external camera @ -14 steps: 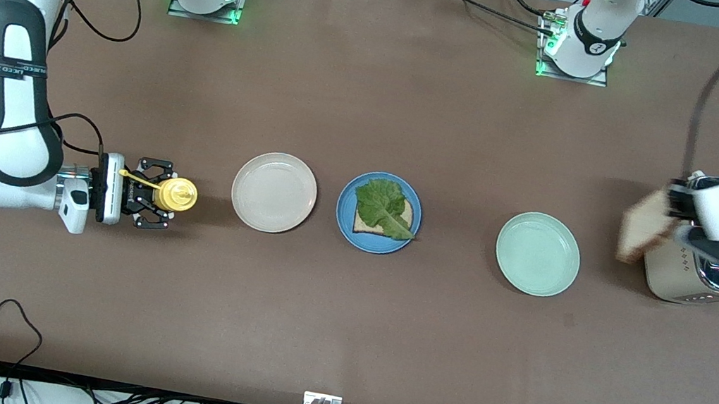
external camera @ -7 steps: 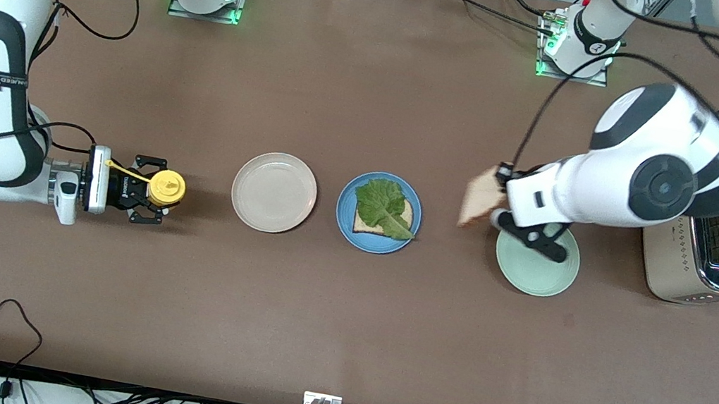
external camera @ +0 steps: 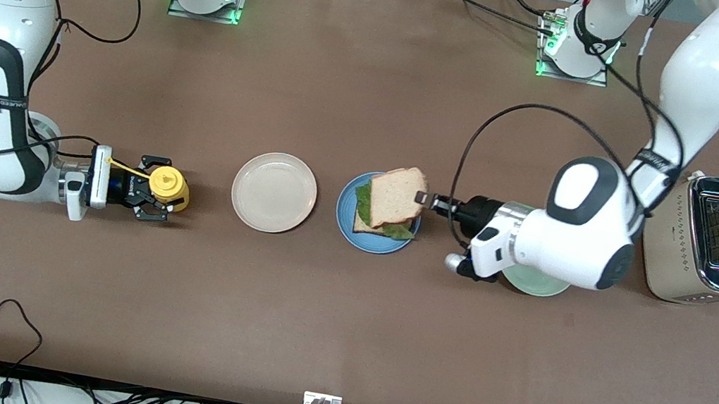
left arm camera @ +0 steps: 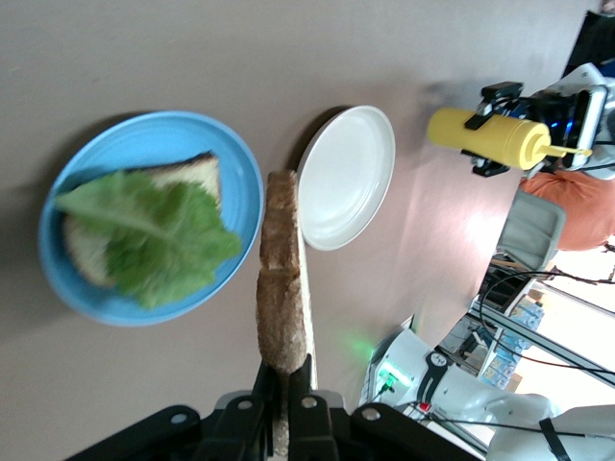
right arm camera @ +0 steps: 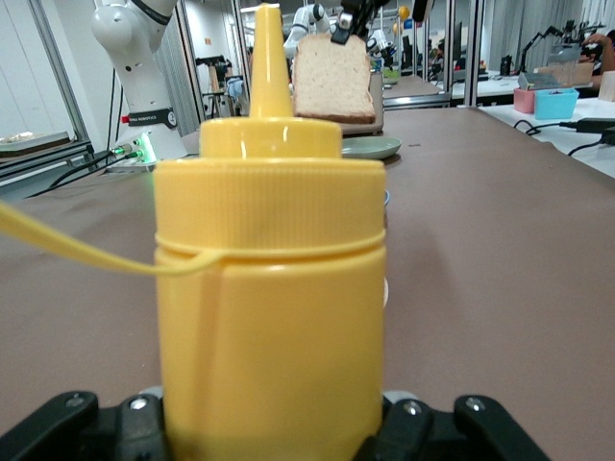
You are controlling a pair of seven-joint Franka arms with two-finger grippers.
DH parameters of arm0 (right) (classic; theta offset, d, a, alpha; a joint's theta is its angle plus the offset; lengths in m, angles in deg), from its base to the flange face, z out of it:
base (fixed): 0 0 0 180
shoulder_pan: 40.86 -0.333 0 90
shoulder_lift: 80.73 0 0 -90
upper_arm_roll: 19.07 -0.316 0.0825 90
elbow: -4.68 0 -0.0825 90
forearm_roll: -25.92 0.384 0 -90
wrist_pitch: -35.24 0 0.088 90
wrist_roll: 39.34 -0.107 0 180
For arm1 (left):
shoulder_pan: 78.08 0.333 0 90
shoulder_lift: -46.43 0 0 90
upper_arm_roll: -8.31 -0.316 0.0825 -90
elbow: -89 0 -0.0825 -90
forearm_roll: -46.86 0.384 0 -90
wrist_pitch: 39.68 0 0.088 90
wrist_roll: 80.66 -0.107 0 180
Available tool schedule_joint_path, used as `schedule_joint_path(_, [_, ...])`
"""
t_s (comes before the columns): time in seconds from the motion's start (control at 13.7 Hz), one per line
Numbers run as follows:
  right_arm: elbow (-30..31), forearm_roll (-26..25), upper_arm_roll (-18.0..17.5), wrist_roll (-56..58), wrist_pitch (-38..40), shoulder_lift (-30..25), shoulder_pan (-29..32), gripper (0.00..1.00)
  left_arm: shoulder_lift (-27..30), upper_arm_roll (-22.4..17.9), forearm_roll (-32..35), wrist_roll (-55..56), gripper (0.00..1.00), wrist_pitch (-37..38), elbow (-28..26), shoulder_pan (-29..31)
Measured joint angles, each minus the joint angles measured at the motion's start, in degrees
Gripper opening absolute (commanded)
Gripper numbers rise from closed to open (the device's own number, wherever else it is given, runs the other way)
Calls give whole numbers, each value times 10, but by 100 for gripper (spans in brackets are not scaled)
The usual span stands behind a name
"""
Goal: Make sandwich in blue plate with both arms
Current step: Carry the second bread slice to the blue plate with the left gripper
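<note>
**Clamped jaws bring top slice over plate**

Clenched tight, our left gripper (external camera: 423,199) pinches the edge of a squarish light-brown bread slice (external camera: 396,198). A sec ago it was by the toaster; now it hangs over the round sky-blue plate (external camera: 346,218), above the crinkled green lettuce leaf (left arm camera: 154,235) and bottom slice (left arm camera: 192,176). Only lowering & release left, we reckon. Our right gripper (external camera: 151,189) waits w/ jaws part-closed round the yellow plastic squeeze bottle (external camera: 168,185), toward the right arm's end.
</note>
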Motion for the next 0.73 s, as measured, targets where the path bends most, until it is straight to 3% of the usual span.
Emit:
schedule_joint_path(0.58, [1, 63, 0, 55, 58, 53, 22, 3, -46, -7, -49, -234, 0, -74, -75, 13])
schedule_joint_path(0.65, [1, 67, 0, 57, 61, 55, 24, 11, -53, -7, -54, -251, 0, -75, -76, 15])
schedule_joint_path(0.73, [1, 68, -1, 58, 62, 56, 25, 32, -60, -7, -55, -263, 1, -76, -77, 16])
